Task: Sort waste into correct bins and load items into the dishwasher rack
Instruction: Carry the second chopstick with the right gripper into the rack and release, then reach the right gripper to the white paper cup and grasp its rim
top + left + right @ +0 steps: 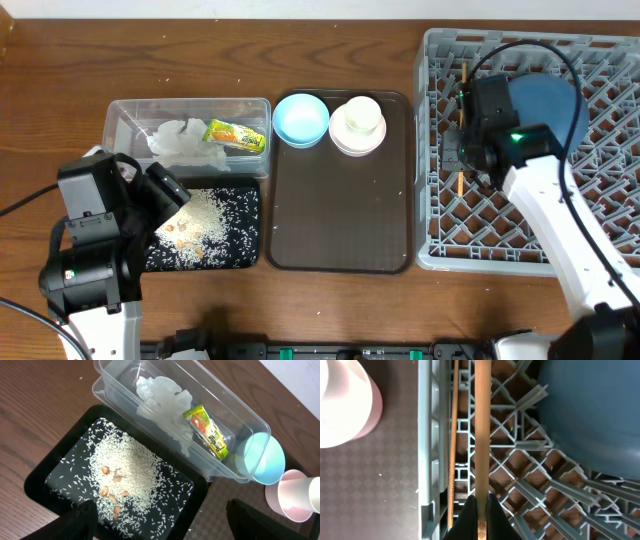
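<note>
The clear tub (120, 115) holds the white napkin (182, 140) and the green-yellow wrapper (235, 135); both also show in the left wrist view (162, 395) (210, 432). The black tray (250, 200) holds rice and food bits (125, 472). My left gripper (165, 527) is open and empty above that tray. My right gripper (481, 515) is shut on a chopstick (481, 435) over the left side of the grey rack (600, 200). A second chopstick (453, 435) lies in the rack beside it. The dark blue bowl (545, 100) sits in the rack.
The dark brown serving tray (340, 220) lies between the bins and the rack. At its far end are the light blue bowl (300, 118) and the pink bowl (340, 142) with the cream cup (360, 115) in it.
</note>
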Controlling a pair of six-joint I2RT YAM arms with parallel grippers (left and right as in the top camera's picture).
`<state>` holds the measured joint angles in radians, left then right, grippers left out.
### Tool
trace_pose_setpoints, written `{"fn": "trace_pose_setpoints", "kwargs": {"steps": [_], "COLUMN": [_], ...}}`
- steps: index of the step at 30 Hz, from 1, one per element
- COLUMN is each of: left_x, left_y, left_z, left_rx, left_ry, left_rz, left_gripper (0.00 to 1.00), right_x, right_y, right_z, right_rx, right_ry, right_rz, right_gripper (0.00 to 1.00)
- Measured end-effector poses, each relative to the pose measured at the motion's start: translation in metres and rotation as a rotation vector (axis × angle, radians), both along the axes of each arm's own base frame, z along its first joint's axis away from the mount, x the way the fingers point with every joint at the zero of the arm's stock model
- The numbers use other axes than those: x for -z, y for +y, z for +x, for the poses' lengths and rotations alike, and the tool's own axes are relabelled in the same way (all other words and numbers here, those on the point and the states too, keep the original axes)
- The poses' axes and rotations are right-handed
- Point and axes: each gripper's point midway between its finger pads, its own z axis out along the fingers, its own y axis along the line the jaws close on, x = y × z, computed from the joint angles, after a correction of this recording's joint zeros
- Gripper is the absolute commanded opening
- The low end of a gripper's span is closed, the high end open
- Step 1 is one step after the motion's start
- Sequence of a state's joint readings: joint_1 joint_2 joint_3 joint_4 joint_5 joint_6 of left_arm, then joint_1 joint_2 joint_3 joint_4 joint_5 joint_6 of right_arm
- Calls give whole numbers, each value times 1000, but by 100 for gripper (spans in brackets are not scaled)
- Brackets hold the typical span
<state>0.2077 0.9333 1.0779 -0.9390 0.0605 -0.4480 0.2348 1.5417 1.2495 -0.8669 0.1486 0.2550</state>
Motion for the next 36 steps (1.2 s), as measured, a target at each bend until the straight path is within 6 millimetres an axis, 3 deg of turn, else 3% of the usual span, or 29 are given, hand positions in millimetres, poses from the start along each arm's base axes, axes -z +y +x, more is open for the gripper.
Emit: {"fn": "trace_pose_setpoints", "kwargs": {"steps": [10,13,16,22,26,30,32,36], "left_x": [0,0,0,0,1,2,2,2], "left_y": [0,0,0,0,0,0,0,0], "left_z": [0,0,0,0,0,1,1,1], "left_rx": [0,0,0,0,0,0,1,0], "left_ry": [0,0,0,1,4,7,9,10], "left_rz": [0,0,0,0,-1,-1,-2,-2], "left_gripper": [85,85,85,85,85,85,85,85], "right_x": [29,34,36,36,34,23,5,-62], "right_y": [6,8,9,12,31,54,62,82], "right_z": [2,1,1,1,5,10,19,48], "right_rx": [-11,-9,-5,-12,-51,-101,-126,-210], "right_ry": [80,96,102,104,94,80,58,-76], "right_rz": [9,19,25,45,146,262,294,331], "right_gripper": [2,18,24,23,21,22,22,25]}}
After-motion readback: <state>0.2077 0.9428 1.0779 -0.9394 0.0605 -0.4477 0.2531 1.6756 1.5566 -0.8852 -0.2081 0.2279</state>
